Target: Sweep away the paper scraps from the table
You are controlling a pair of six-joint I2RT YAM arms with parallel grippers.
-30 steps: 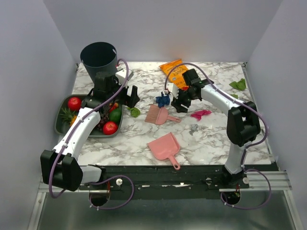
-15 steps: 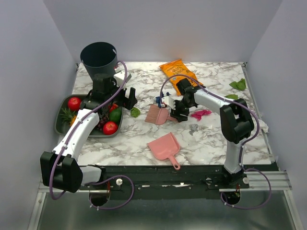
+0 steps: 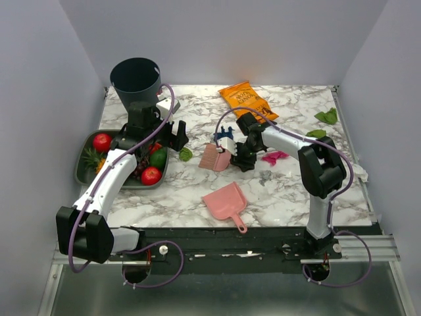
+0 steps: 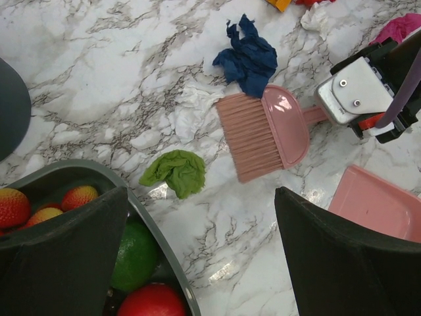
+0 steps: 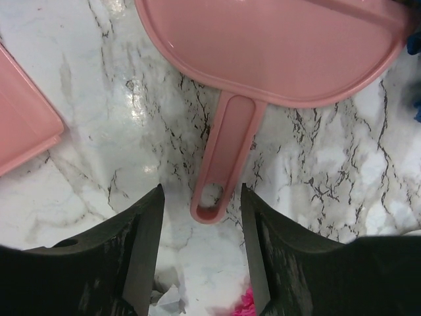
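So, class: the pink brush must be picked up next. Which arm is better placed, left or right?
Right. Its open tool straddles the brush handle, one finger on either side, as the right wrist view shows. The left tool, also open, hangs by the fruit tray, off to the brush's side.

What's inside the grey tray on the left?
The tray holds red toy fruits and a green one; the left arm covers its middle, hiding anything there.
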